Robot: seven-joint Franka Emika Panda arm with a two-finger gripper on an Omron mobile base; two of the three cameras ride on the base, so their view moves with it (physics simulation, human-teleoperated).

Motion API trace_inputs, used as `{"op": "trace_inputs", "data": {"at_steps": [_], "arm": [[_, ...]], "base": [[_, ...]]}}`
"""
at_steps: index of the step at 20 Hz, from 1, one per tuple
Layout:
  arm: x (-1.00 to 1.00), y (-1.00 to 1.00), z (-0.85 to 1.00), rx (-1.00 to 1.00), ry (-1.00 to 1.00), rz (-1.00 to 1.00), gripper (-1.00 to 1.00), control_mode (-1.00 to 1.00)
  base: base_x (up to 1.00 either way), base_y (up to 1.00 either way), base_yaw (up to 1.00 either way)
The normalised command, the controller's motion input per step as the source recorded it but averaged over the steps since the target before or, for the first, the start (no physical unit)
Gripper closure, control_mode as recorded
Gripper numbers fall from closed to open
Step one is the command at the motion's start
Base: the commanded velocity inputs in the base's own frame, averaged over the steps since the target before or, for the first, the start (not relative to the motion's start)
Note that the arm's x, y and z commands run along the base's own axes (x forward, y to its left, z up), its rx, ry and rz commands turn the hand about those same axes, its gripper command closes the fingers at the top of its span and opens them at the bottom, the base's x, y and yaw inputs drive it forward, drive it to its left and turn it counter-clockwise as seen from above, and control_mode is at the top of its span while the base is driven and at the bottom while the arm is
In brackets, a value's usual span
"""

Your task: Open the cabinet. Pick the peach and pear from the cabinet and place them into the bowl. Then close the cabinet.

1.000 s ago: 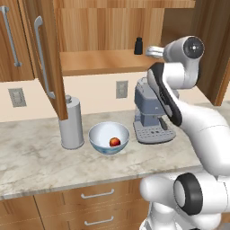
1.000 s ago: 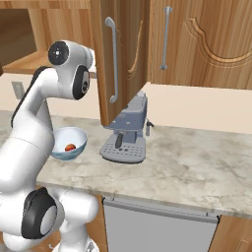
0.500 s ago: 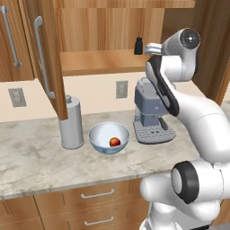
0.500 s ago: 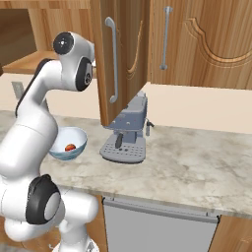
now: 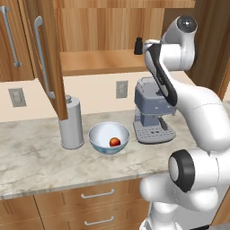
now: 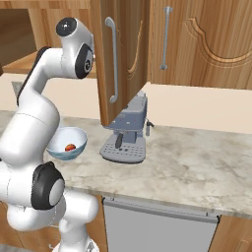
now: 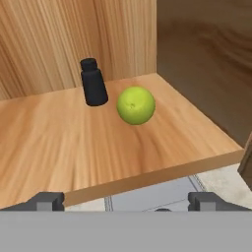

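Wood-panelled kitchen walls and a pale marbled stone desk [image 5: 40, 166] frame the scene. Above it, the brown wooden double-door wall cabinet [image 5: 103, 31] is seen with both doors swung out, its shelf [image 7: 98, 142] exposed. On the desk at 6 o'clock below that opening, the wide glossy pale blue-white bowl [image 5: 108, 137] is set between a tall grey lidded canister [image 5: 72, 122] at its 9 o'clock and a grey coffee machine [image 5: 152, 112] at its 3 o'clock. Inside the bowl the small red-orange peach [image 5: 115, 142] is already lying. In the hand view, the small yellow-green pear [image 7: 136, 105] is resting on the shelf, just beside a small dark bottle [image 7: 93, 82] at its 10 o'clock. The gripper [image 7: 126, 201] is held short of the shelf edge, its fingers [image 7: 47, 201] spread wide and empty. For the pear to be taken cleanly, the approach should probably be shifted slightly toward 1 o'clock so the fruit is centred, the bottle is kept outside the near finger, and closing is delayed until the widest part is straddled.
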Motion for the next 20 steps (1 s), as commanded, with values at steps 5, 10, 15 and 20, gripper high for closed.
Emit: {"op": "trace_inputs", "data": {"at_steps": [5, 10, 15, 20], "arm": [[0.19, -0.13, -0.06, -0.01, -0.03, 0.00, -1.00, -1.00], [0.54, -0.21, -0.08, -0.01, -0.03, 0.00, -1.00, -1.00], [0.75, -0.16, 0.00, 0.00, 0.00, 0.00, -1.00, -1.00], [0.79, -0.04, 0.00, 0.00, 0.01, 0.00, -1.00, -1.00]], "base": [[0.00, 0.00, 0.00], [0.00, 0.00, 0.00], [0.00, 0.00, 0.00], [0.00, 0.00, 0.00]]}}
